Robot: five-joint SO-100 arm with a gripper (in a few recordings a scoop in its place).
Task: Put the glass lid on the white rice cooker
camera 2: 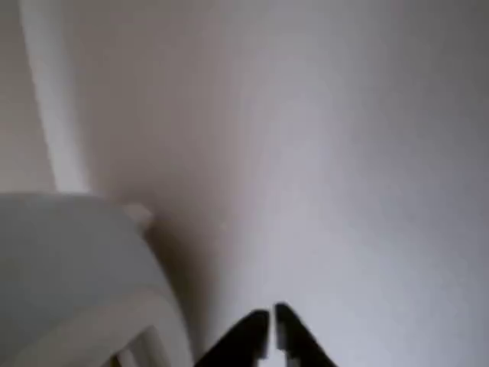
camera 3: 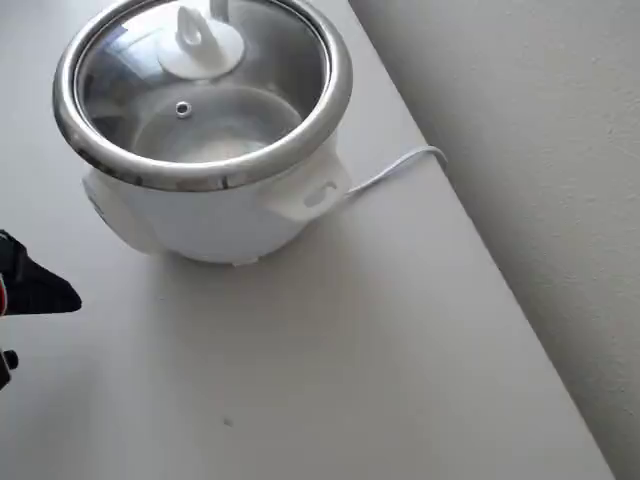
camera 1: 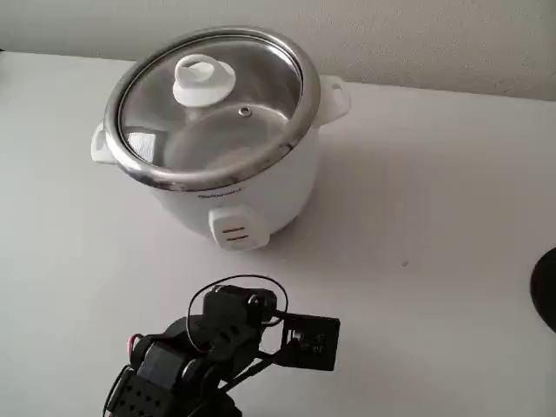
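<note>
We see the gripper (camera 2: 271, 325) in the wrist view as two dark fingertips at the bottom edge, pressed nearly together with only a thin slit between them and nothing held — closed on air; their lower parts are cut off by the frame, and the whole view is blurred. In the overhead view only a dark pointed tip of it (camera 3: 50, 293) pokes in at the left edge; in the fixed view the arm (camera 1: 217, 343) shows as a black bundle of motors and wires, cut off at the bottom, its fingers hard to make out.

Left of the fingertips in the wrist view sits a pale rounded mass, the white rice cooker (camera 2: 76, 275), too soft to read in detail. In the fixed view the cooker (camera 1: 248, 191) stands beyond the arm, well apart from it, its front switch facing the arm, on the white table (camera 1: 434, 261); the glass lid (camera 1: 208, 109) rests on its rim — clear glass, a bright metal band, a white knob near centre, a small vent hole beside it; the steel pot shows through the glass. A white cord (camera 3: 395, 168) trails from the cooker's far side toward the wall.
</note>
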